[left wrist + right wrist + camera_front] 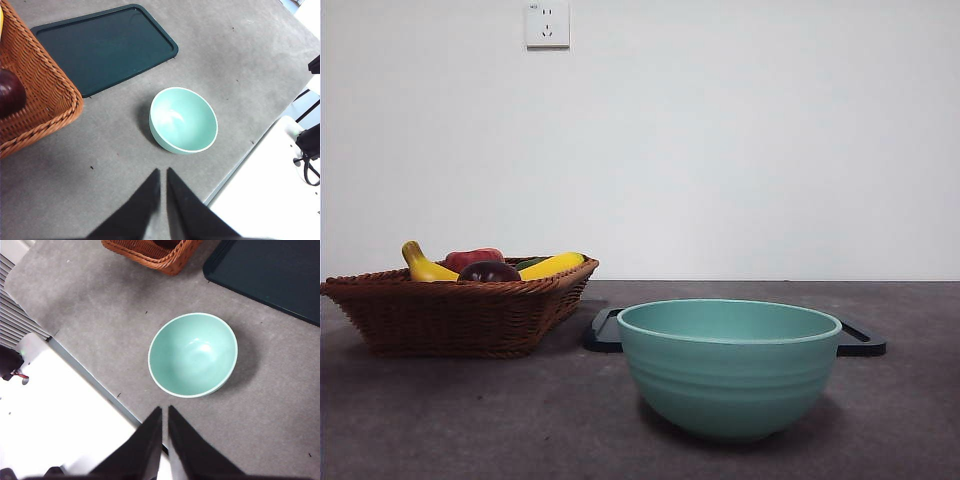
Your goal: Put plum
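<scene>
The dark maroon plum lies in the wicker basket at the left, in front of a red apple; it also shows in the left wrist view. An empty teal bowl stands in the middle of the table, seen too in both wrist views. My left gripper is shut and empty, high above the table near the bowl. My right gripper is shut and empty, high over the table's edge on the bowl's other side. Neither arm shows in the front view.
The basket also holds two yellow bananas and something green. A dark flat tray lies behind the bowl. The table's edge runs close to the bowl, with a white surface beyond it.
</scene>
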